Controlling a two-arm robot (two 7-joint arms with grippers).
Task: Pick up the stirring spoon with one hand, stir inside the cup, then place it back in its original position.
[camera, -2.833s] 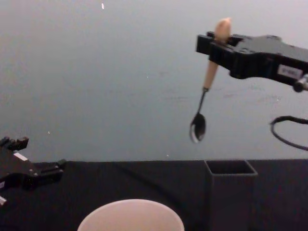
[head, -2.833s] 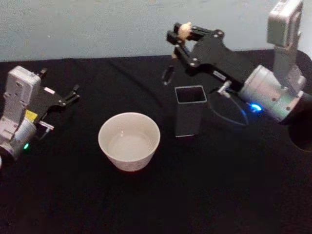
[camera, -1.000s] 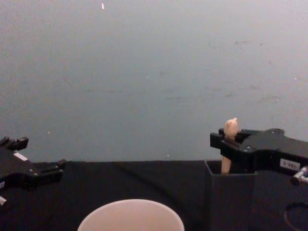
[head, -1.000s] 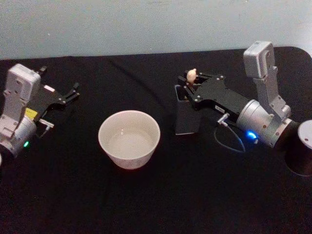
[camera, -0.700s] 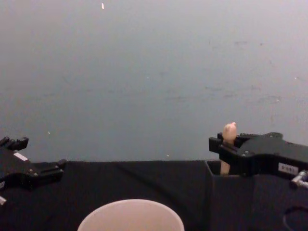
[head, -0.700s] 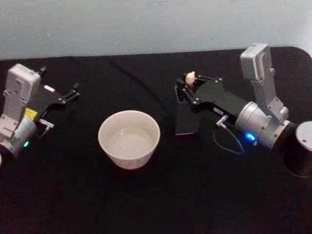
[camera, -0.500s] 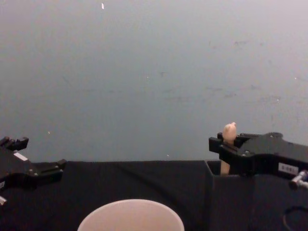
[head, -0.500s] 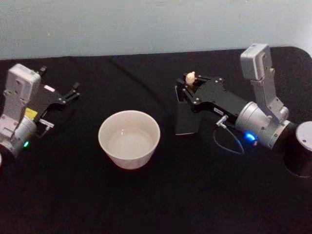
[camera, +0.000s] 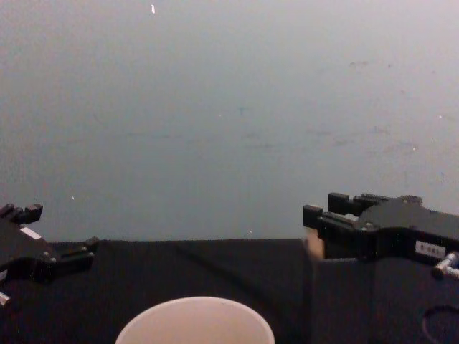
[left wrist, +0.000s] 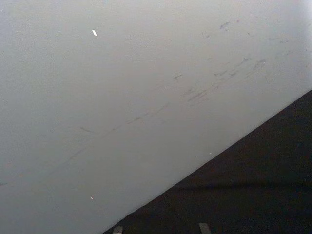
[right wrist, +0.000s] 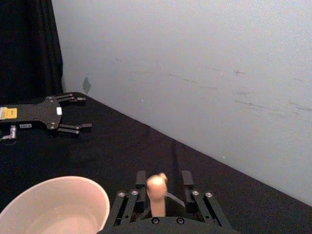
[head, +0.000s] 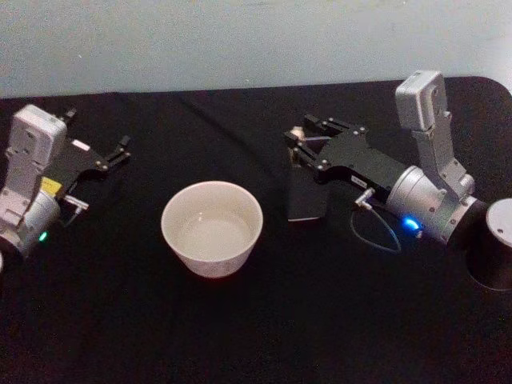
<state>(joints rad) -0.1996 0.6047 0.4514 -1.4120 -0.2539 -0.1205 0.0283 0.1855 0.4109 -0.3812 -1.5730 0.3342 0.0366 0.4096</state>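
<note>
One light, stiff stirring spoon [right wrist: 156,193] stands in the dark grey holder [head: 306,200] at the cup's [head: 212,229] three o'clock, knobbed handle between the right gripper's [head: 318,138] spread, empty fingers; the left gripper [head: 112,157] idles open at nine o'clock.

I see the stirring spoon [right wrist: 156,193] standing in the dark grey square holder [head: 305,194] just right of mid-table, its beige knob poking up. The pale round cup [head: 212,228] sits upright and empty mid-table, left of the holder.
</note>
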